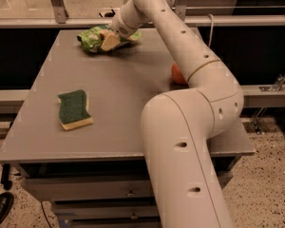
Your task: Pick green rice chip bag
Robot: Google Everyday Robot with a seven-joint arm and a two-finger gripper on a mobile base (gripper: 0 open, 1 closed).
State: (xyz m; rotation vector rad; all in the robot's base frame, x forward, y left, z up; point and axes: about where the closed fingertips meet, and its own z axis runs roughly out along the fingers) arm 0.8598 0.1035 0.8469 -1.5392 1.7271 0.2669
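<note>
The green rice chip bag (91, 38) is a crinkly light-green foil bag lying at the far edge of the grey table (118, 103), left of centre. My gripper (110, 40) reaches across the table and sits on the bag's middle, touching it. The gripper covers the middle part of the bag. My arm (190, 127) stretches from the lower right up to the bag.
A dark-green sponge with a yellow base (74, 109) lies on the left of the table. A reddish-orange round fruit (177, 74) shows at the right, partly hidden behind my arm. A railing (57, 4) runs behind the table's far edge.
</note>
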